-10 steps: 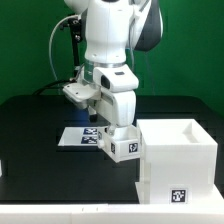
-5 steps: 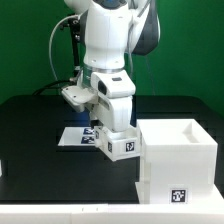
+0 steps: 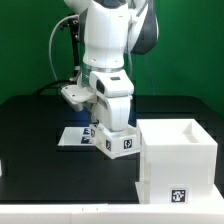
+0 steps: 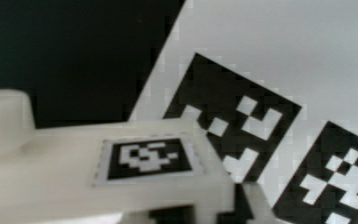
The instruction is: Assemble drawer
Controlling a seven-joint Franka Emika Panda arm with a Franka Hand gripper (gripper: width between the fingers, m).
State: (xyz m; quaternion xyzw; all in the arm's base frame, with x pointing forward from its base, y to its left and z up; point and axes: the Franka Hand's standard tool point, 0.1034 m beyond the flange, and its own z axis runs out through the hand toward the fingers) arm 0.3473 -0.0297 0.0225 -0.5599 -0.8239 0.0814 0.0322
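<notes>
A shallow tray (image 3: pixel 122 144) of matte white plastic, marked with a small black-and-white square tag, rests on the black table (image 3: pixel 40 118), turned at an angle. It is just beside the large cube-like white plastic casing (image 3: pixel 172 172), at the casing's wall on the exterior view's left. Whether the two parts touch cannot be told.

The gripper (image 3: pixel 113 129) is mostly hidden behind the tray and the arm's own body, but the dark fingertips show at the tray's wall. As the tray stands on the table under the wrist, it is judged that the gripper is closed on it. In the wrist view the tagged face of the tray (image 4: pixel 149 165) fills the foreground, with the flat white marker board (image 4: pixel 247 105) below it. On the table this marker board (image 3: pixel 76 137) lies on the far side of the tray from the casing.

The tray is judged to be light and stiff, with thin walls. Its smooth plastic may slip if it is pinched weakly, so one wall should be taken near its middle, where the tilt is controlled best. The casing is judged bulkier and steadier on its base.

The casing is open upward, and only bare white inner walls are seen; nothing is visible inside. The hollow of the tray is not shown, so its content cannot be told.
</notes>
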